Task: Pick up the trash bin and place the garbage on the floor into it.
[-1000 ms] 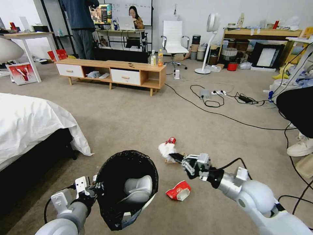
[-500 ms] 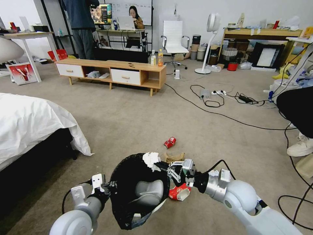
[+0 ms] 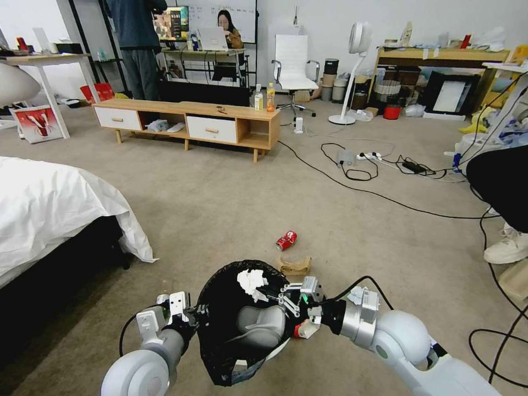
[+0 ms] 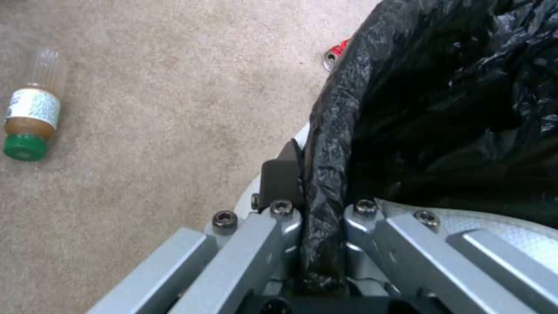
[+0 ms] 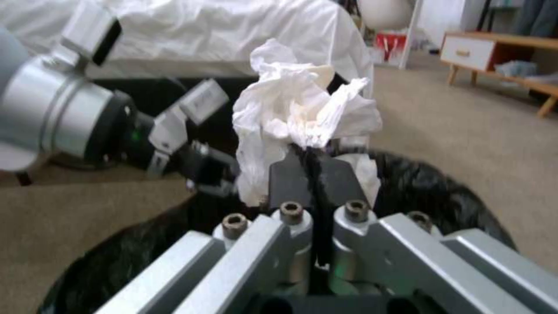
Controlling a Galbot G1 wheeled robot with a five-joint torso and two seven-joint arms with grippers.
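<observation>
Head view: carpet floor (image 3: 220, 203) w/ cables (image 3: 363, 190); right tool (image 3: 273, 291) pinching tissue (image 3: 250, 280), left tool (image 3: 193, 317) clamping bin rim (image 3: 217, 330).

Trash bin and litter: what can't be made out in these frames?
- Trash bin bottom: in the head view the black liner and a pale object inside hide what lies beneath.
- Red-and-white wrapper: mostly hidden behind the right gripper, which holds the tissue over the bin.
- Red can: in the left wrist view, a sliver past the liner.
- Bottle label: blurred.
- Left gripper on the rim: inner fingertip hidden by the liner.
</observation>
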